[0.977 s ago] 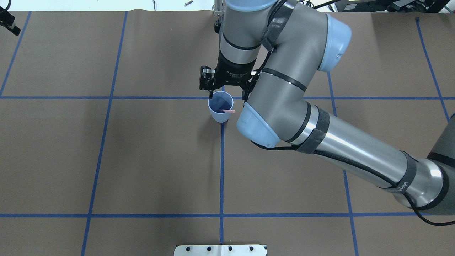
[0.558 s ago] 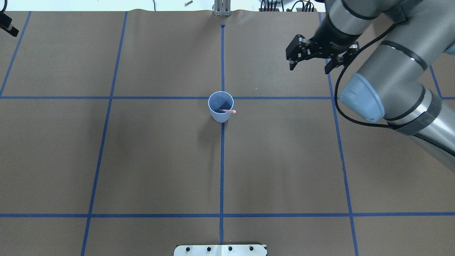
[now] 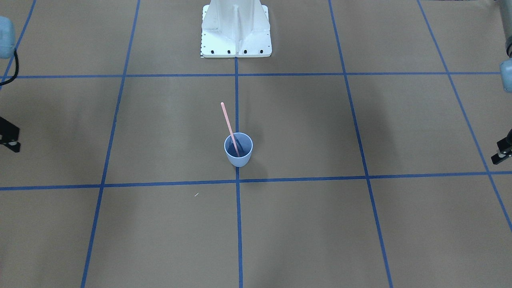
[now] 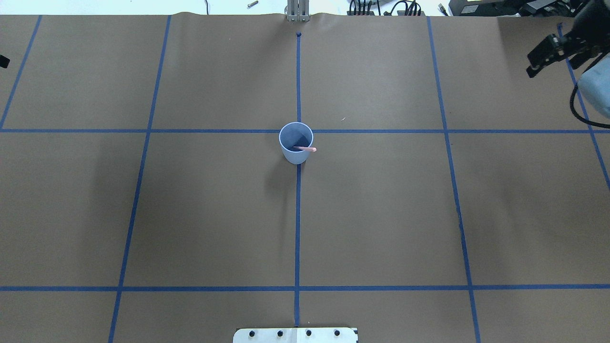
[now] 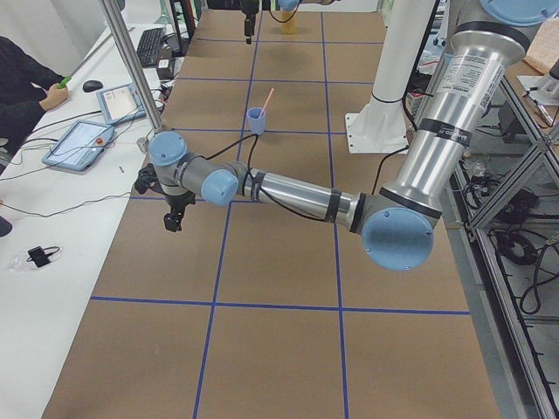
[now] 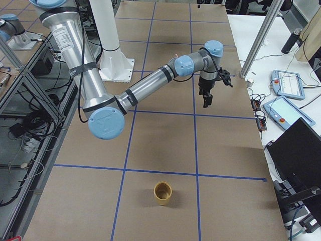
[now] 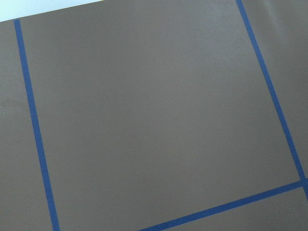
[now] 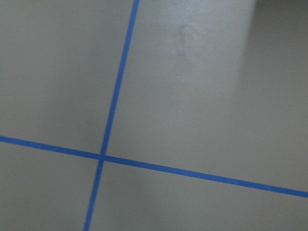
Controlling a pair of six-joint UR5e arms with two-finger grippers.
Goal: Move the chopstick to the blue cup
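The pale grey-blue cup (image 4: 296,145) stands upright at the table's centre, on a crossing of blue tape lines. The pink chopstick (image 3: 229,125) stands inside the blue cup (image 3: 238,151), leaning on its rim, with its upper half sticking out. No gripper touches either. My right gripper (image 4: 553,62) hangs far off at the back right corner, its fingers spread and empty. Of my left gripper (image 3: 502,154) only a dark finger shows at the frame edge, far from the cup. Both wrist views show only brown paper and blue tape, plus a strip of white in the left one.
A tan cup (image 6: 162,193) stands on the table's end at my right. The white robot base (image 3: 236,30) is in front of the blue cup. A person sits at a side desk with tablets (image 5: 83,140) beyond the table's far edge.
My right arm has pulled away from the blue cup and swung to the far back right. The chopstick stays in the cup. The left gripper has slipped further off the left edge.
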